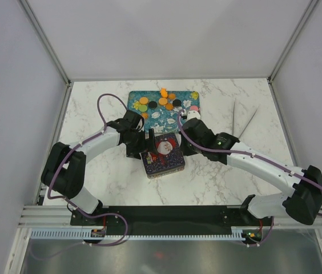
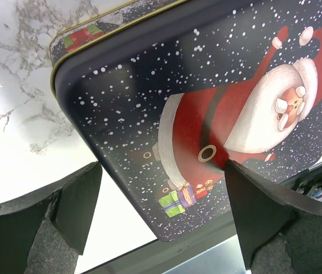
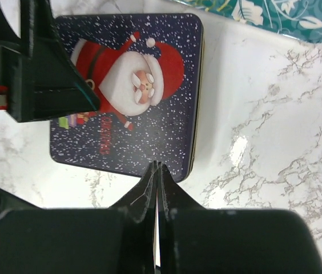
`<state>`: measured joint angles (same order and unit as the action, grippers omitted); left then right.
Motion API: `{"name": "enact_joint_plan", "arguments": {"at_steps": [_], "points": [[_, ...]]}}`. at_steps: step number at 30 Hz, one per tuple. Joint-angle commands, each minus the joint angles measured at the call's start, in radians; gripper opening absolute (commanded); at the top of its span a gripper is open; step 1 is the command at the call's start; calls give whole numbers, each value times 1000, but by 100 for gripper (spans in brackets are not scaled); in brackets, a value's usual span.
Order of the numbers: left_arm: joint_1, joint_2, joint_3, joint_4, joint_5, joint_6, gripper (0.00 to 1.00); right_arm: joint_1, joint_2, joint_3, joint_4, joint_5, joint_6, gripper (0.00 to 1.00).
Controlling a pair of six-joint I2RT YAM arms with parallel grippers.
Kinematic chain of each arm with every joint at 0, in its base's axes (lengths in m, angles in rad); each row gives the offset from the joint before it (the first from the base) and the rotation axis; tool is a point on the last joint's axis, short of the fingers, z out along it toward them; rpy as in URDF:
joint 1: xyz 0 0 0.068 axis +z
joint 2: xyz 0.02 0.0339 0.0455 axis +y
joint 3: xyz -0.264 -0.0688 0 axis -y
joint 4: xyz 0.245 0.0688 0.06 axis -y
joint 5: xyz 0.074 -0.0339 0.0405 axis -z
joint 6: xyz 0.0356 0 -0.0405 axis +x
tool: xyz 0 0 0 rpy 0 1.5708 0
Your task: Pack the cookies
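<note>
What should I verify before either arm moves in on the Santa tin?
1. Is the left gripper open? Ok: it stands wide open at the tin.
2. Is the right gripper empty? Ok: it is shut on nothing.
3. Is the tin ready to take cookies? Not ok: the Santa lid is on it.
4. Are the cookies where expected? Ok: they lie on the teal tray beyond the tin.
5. Are the left gripper's fingers clear of the tin? Cannot tell from these views.
</note>
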<state>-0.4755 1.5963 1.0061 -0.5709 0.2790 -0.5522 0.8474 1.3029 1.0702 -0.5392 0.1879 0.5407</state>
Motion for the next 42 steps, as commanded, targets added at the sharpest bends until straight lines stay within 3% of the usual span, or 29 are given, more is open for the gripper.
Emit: {"name": "enact_joint_plan", "arguments": {"at_steps": [1, 20, 32, 38, 42], "points": [[3, -10, 32, -11, -54, 47, 95, 30, 36, 5, -34, 80, -19, 0], [3, -7, 46, -21, -61, 51, 95, 79, 136, 28, -42, 110, -39, 0], [3, -1, 52, -24, -63, 52, 95, 82, 151, -173, 28, 130, 7, 0], [3, -4, 54, -27, -69, 55, 95, 82, 125, -84, -14, 165, -14, 0], [3, -6, 57, -29, -69, 55, 95, 84, 128, 58, -65, 165, -36, 0]]}}
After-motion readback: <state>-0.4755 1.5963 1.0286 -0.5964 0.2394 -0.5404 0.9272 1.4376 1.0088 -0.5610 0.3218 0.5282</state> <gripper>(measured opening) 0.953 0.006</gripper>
